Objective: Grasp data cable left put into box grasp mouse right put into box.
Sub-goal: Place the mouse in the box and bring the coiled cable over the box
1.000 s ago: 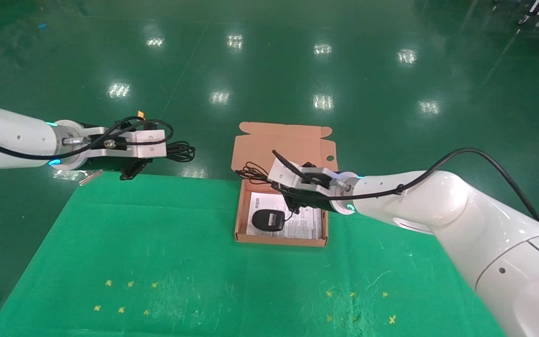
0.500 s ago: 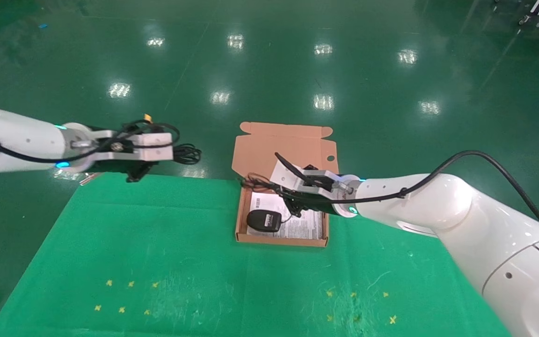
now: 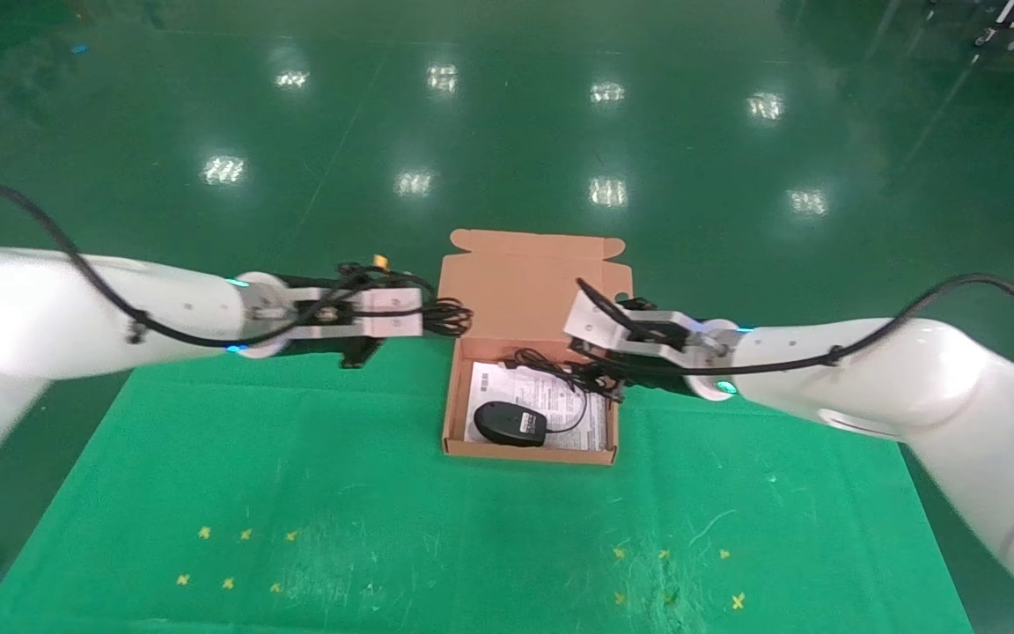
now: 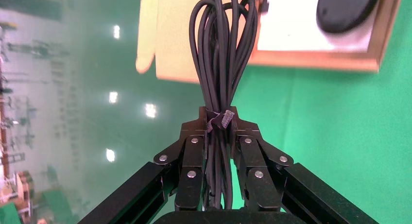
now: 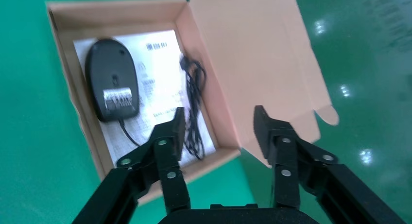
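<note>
The data cable (image 4: pixel 221 49), a black bundle tied with a strap, sticks out of my left gripper (image 4: pixel 219 118), which is shut on it. In the head view this gripper (image 3: pixel 426 319) holds the cable (image 3: pixel 450 317) just left of the box's far left corner. The salmon box (image 3: pixel 525 453) lies open with its lid (image 3: pixel 529 282) folded back. The black mouse (image 3: pixel 510 423) rests inside on the white leaflet (image 3: pixel 577 427), its thin cord (image 3: pixel 560 374) bunched at the far side. My right gripper (image 5: pixel 219 117) hangs open and empty over the box's right side; the mouse (image 5: pixel 111 78) lies to its left.
The box sits at the far edge of a green cloth table (image 3: pixel 340 493). Yellow cross marks (image 3: pixel 238 555) lie near the front left and front right (image 3: pixel 665 572). Glossy green floor (image 3: pixel 507 132) lies beyond the table edge.
My left arm has carried the data cable rightward to the box's left side. My right gripper has drawn back to the right, and the mouse cord now lies inside.
</note>
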Controlling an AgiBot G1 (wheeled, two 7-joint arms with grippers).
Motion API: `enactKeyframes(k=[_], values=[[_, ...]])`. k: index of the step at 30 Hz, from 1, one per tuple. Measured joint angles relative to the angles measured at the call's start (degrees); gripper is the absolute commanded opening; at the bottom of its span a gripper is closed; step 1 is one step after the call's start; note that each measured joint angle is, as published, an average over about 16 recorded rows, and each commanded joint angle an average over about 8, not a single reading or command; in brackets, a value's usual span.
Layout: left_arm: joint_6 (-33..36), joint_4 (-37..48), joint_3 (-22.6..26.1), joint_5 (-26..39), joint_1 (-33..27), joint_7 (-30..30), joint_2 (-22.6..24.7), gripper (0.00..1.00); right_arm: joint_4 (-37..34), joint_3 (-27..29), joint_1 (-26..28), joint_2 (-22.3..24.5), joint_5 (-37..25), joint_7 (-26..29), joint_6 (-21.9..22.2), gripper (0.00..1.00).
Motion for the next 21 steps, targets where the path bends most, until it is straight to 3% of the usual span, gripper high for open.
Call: enactKeyframes(k=[11, 21], values=[[-8.97, 9.62, 0.84, -6.75, 2.76, 11.21, 7.56, 0.0, 8.65, -0.01, 0.29, 9.42, -1.82, 2.96, 0.56, 1.0], [-13.44, 10.66, 5.83, -15.54, 4.31, 18.17, 9.22, 0.0, 16.34, -0.39, 0.08, 16.63, -4.21, 8.27, 1.29, 1.0]])
